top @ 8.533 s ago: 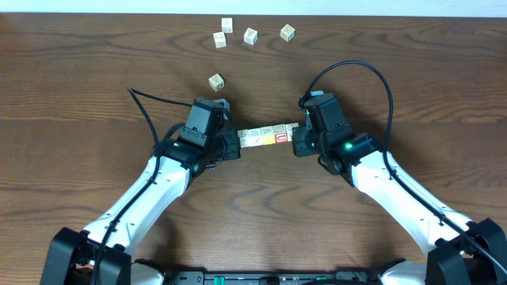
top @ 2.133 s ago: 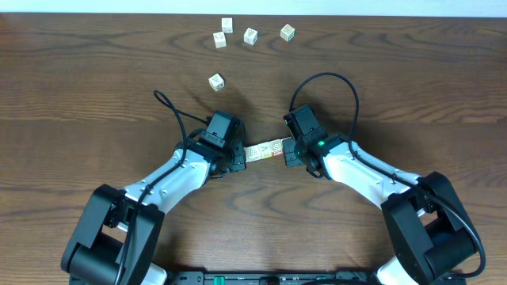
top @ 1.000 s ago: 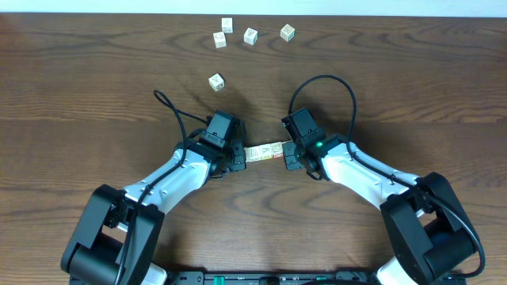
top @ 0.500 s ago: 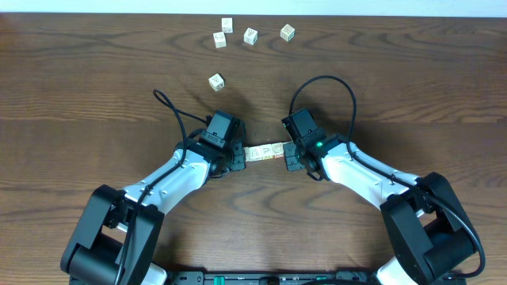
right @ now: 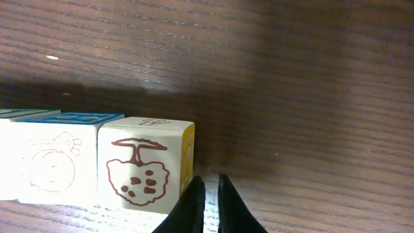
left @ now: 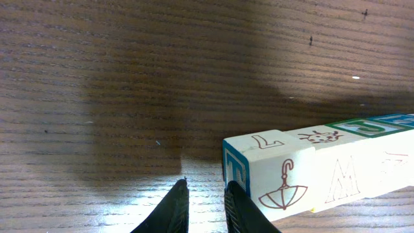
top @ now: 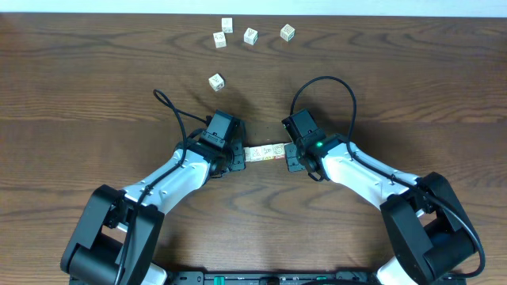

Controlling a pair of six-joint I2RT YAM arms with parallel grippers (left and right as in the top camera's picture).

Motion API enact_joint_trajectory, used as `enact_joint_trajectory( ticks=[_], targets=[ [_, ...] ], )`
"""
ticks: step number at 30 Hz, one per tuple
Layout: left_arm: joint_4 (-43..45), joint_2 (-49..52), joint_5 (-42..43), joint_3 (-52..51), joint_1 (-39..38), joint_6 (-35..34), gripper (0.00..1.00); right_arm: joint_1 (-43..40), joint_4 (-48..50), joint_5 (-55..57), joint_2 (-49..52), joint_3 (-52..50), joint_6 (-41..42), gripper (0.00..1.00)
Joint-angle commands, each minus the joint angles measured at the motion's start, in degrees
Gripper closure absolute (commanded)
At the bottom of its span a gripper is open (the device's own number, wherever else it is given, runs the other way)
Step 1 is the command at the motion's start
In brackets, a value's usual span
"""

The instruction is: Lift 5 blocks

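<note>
Lying between the two grippers: a short row of blocks (top: pixel 264 152) (left: pixel 310 168) (right: pixel 97 162), set end to end on the dark wooden table (top: pixel 412 87), near its middle
Left gripper (top: pixel 238 155) (left: pixel 202 194): at the row's left end; jaws a little apart with only bare wood between them, gripping nothing; one finger just beside the end face
Left end block (left: pixel 275 175): umbrella drawing on its side, an L on top, blue-edged end face
Right gripper (top: pixel 291 154) (right: pixel 207 188): at the row's right end; jaws all but together, a thin slit between, nothing in it
Right end block (right: pixel 145 171): brown tree on its side, yellow end face, just beside the fingertips
Loose blocks: one (top: pixel 216 81) alone beyond the left arm; four more (top: pixel 250 36) scattered near the far edge, well apart from the row
</note>
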Motion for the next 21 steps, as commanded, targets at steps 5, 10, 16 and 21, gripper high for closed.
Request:
enact_joint_trajectory(
  ticks=[5, 10, 16, 21],
  targets=[
    [-0.07, -2.56, 10.99, 1.92, -4.46, 0.35, 0.78, 5.51, 1.97, -19.37, 0.48, 0.87, -0.33, 0.97],
    [-1.55, -2.56, 9.90, 1.92, -4.46, 0.55, 0.78, 5.51, 1.88, -19.23, 0.48, 0.87, -0.35, 0.99],
    [-1.53, -2.56, 9.73, 1.92, -4.46, 0.55, 0.77, 5.49, 0.48, -15.89, 0.48, 0.90, -0.31, 0.99],
    [-1.53, -2.56, 9.73, 1.92, -4.46, 0.52, 0.77, 5.49, 1.09, -15.26, 0.48, 0.90, 2.23, 0.99]
  ],
)
